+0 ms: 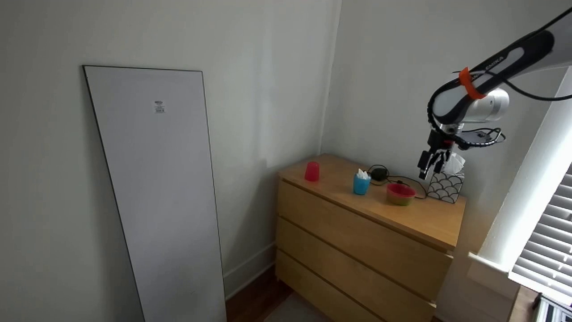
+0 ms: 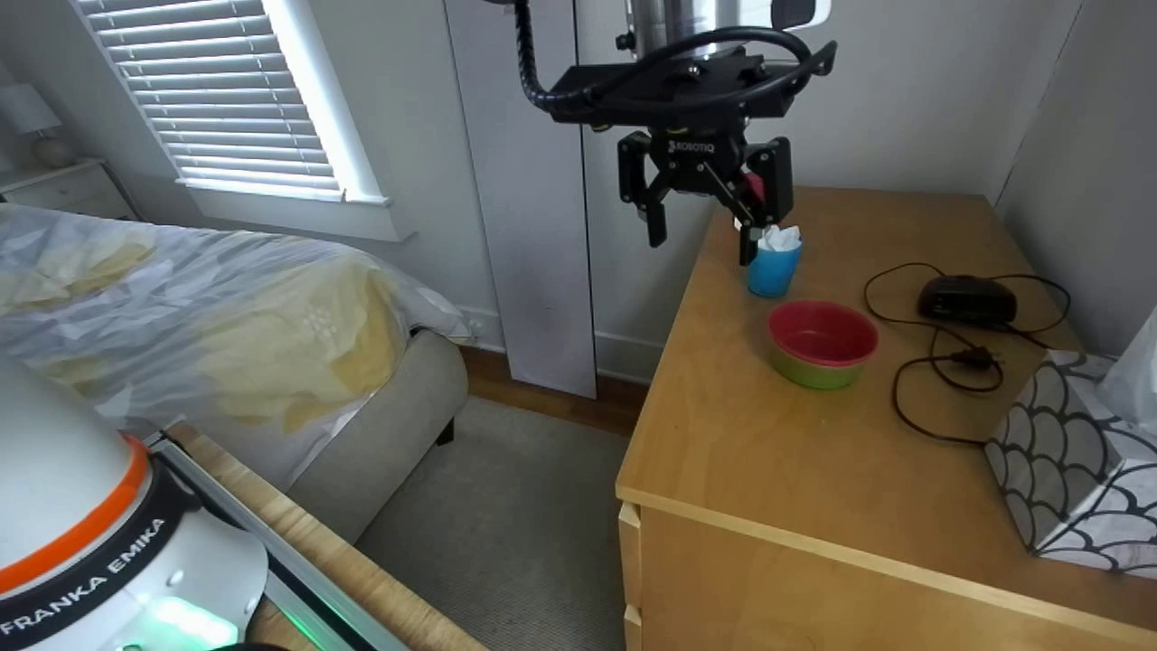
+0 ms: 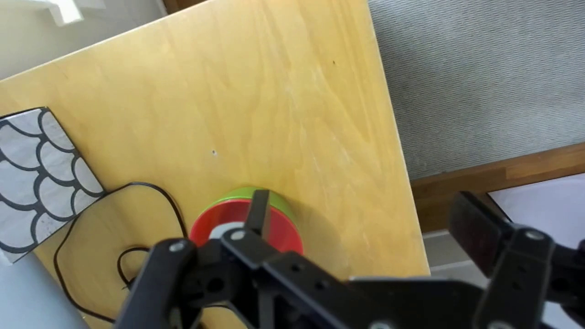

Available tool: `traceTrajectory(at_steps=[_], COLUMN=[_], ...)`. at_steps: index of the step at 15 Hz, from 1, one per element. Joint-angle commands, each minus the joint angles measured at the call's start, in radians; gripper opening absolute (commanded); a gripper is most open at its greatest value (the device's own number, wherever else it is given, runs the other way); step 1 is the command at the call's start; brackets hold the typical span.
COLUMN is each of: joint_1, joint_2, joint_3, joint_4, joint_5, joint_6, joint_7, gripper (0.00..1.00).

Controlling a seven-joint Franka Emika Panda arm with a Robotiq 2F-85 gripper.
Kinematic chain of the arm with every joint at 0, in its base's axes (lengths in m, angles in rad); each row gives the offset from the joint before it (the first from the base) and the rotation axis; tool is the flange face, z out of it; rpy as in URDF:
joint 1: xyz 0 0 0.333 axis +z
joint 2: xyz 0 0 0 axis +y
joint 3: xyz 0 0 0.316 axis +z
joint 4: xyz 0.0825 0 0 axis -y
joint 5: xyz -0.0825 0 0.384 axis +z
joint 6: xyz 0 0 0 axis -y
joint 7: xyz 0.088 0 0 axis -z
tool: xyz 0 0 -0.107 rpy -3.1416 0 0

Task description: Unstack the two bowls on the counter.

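The pink-red bowl sits nested in the bright green bowl, upright on the wooden counter. My gripper is open and empty, pointing down in the air above the counter's level. It touches neither bowl. In the wrist view one finger covers part of the bowls and the other finger lies beyond the counter's edge. A pale patch shows inside the pink-red bowl there; I cannot tell what it is.
A blue cup with tissue and a red cup stand farther along the counter. A black device with loose cables lies by the wall. A patterned tissue box stands near the bowls.
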Motion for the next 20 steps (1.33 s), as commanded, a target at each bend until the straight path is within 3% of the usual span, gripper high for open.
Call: traceTrajectory(at_steps=[1, 14, 16, 17, 20], joint_1=[-0.027, -0.125, -0.144, -0.150, -0.164], joint_2=[0.154, 0.471, 0.494, 0.508, 0.533], joint_3=[0.033, 0.145, 0.164, 0.172, 0.187], joint_4=[0.102, 0.337, 0.356, 0.365, 0.380], joint_5=[0.005, 0.033, 0.050, 0.052, 0.059], joint_6=[0.047, 0.142, 0.149, 0.157, 0.178], joint_7=[-0.009, -0.016, -0.019, -0.016, -0.012], gripper=[1.00, 0.99, 0.95, 0.81, 0.63])
